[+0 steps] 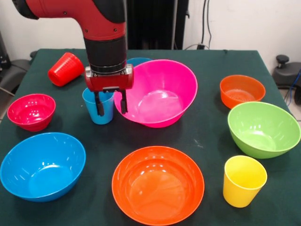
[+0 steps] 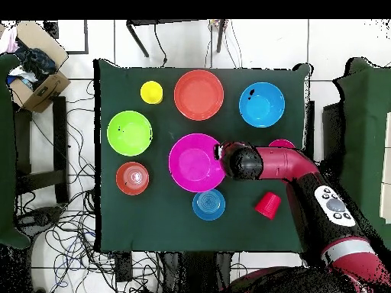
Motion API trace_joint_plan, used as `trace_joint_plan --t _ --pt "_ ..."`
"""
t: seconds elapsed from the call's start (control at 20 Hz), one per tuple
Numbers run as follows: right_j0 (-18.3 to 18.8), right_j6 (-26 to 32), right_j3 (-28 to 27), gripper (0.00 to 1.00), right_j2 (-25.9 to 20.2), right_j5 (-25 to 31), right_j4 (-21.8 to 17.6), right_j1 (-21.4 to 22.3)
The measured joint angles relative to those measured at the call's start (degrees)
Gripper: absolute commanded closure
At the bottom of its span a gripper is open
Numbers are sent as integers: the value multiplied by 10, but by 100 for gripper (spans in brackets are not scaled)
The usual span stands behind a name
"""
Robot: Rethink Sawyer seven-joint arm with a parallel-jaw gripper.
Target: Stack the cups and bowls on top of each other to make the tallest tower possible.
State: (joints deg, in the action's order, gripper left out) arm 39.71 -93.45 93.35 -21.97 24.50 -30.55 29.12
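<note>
- Front view: gripper (image 1: 111, 105) hangs spread, one finger in front of the light blue cup (image 1: 99, 107) and the other at the pink bowl's rim, not yet closed; the large pink bowl (image 1: 162, 92) sits tilted just beside. The cup looks light, stiff and slick (glossy plastic), so I'd pinch low across its walls.
- Overhead view: arm (image 2: 282, 164) hides both gripper and cup; only the pink bowl shows clear.

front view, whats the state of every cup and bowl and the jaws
light blue cup: upright, one gripper jaw in front of it, open
red cup: on its side
yellow cup: upright
pink bowl: tilted, empty
large orange bowl: upright, empty
green bowl: upright, empty
large blue bowl: upright, empty
</note>
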Motion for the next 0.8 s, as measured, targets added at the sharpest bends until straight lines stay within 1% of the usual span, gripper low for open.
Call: trace_joint_plan --t 0.35,0.5,0.55,0.7,0.8 --pt "-4 0 1 0 12 0 0 4" --pt "-9 0 5 0 14 4 2 15" --pt "-12 0 10 0 15 12 4 27" --pt "-16 0 12 0 15 20 8 39" --pt "-20 0 13 0 16 31 15 55"
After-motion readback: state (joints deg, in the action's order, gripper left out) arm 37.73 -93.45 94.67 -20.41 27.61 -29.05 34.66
